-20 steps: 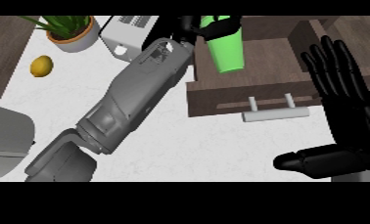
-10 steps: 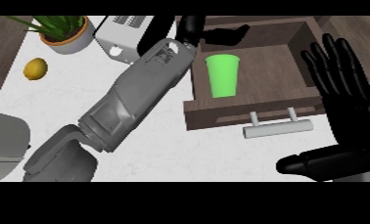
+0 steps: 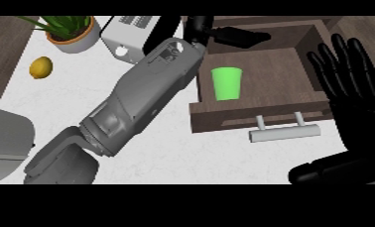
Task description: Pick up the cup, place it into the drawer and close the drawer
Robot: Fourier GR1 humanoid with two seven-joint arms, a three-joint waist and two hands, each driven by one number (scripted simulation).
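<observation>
The green cup stands inside the open wooden drawer, near its left wall, with nothing touching it. My left forearm runs diagonally up from the lower left. My left hand hovers over the drawer's back edge, above the cup and apart from it, with its fingers stretched out to the right. At the right edge my right hand rests open beside the drawer, fingers up, its thumb low in the view. The drawer's pale bar handle faces me.
A potted plant and a lemon sit at the back left of the white counter. A white toaster stands just left of my left hand. A grey rounded object shows at the left edge.
My left hand let go of the cup, which now stands in the drawer, and has drawn back toward the drawer's rear. The right hand has barely moved.
</observation>
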